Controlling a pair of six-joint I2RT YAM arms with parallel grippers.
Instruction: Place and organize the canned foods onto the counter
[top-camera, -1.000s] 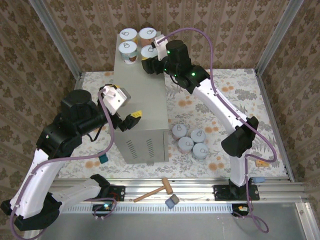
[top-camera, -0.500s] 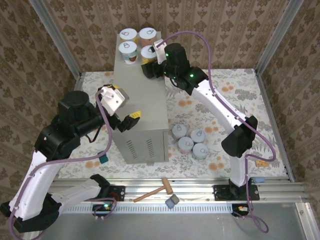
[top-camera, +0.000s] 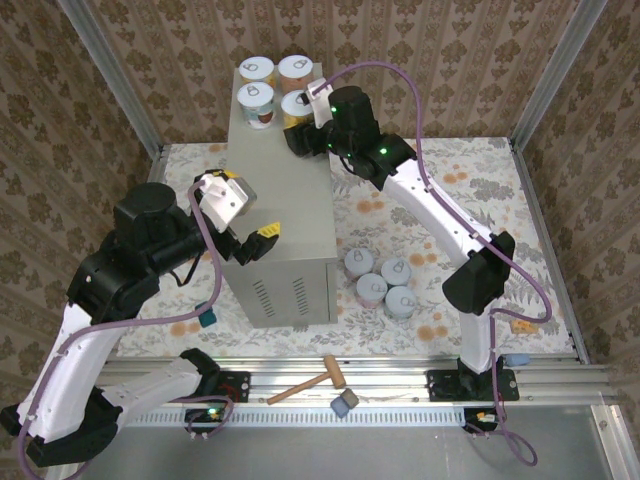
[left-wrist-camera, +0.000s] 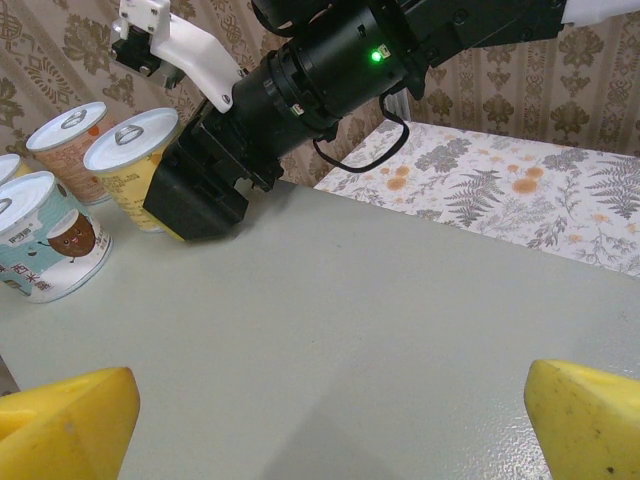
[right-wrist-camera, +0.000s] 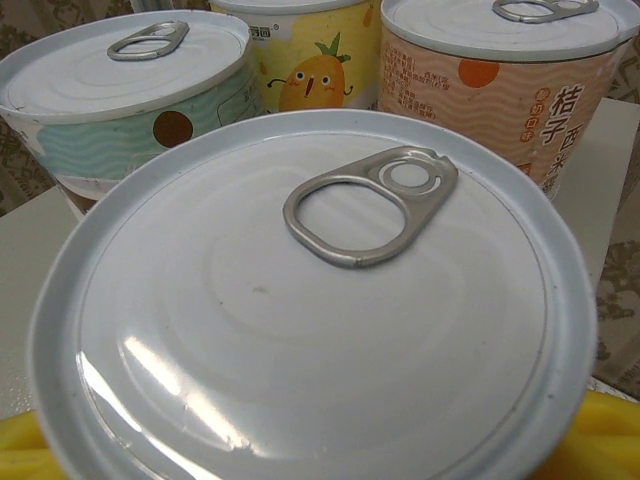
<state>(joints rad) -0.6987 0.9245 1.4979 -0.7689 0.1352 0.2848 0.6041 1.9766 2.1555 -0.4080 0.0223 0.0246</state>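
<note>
Cream floral-print floor (top-camera: 470, 190) spreads under everything, walled in by brown damask panels; on it, left of centre, stands the counter (top-camera: 285, 215), a tall beige-grey metal box with a flat top and vent slots on its near face; the left arm (top-camera: 120, 270) leans in from the counter's left side, and the right arm (top-camera: 440, 215) runs from its base at the right across to the counter's far end; the left gripper (left-wrist-camera: 328, 420) hangs over the near half of the counter top, its yellow pads (left-wrist-camera: 65, 425) spread wide with nothing between them; the right gripper (right-wrist-camera: 310, 445) sits at the far right of the top, its yellow fingertips (right-wrist-camera: 600, 440) flanking a yellow-labelled can (left-wrist-camera: 125, 150) low down near its base, though I cannot tell whether they press on it or stand slightly off; that can stands upright on the counter as the near-right member of a two-by-two block at the far end; a teal can (right-wrist-camera: 120, 100) stands beside it, a pineapple can (right-wrist-camera: 305, 60) and a tangerine can (right-wrist-camera: 500, 90) behind, all upright, pull tabs up, close together; four more cans (top-camera: 380, 280), grey from above, huddle upright on the floor just right of the counter's near corner; a wooden mallet (top-camera: 320, 378) lies on the metal rail (top-camera: 400, 375) between the arm bases, a small grey block (top-camera: 345, 403) just beside its head; a small teal block (top-camera: 207, 318) lies near the counter's near-left corner
</note>
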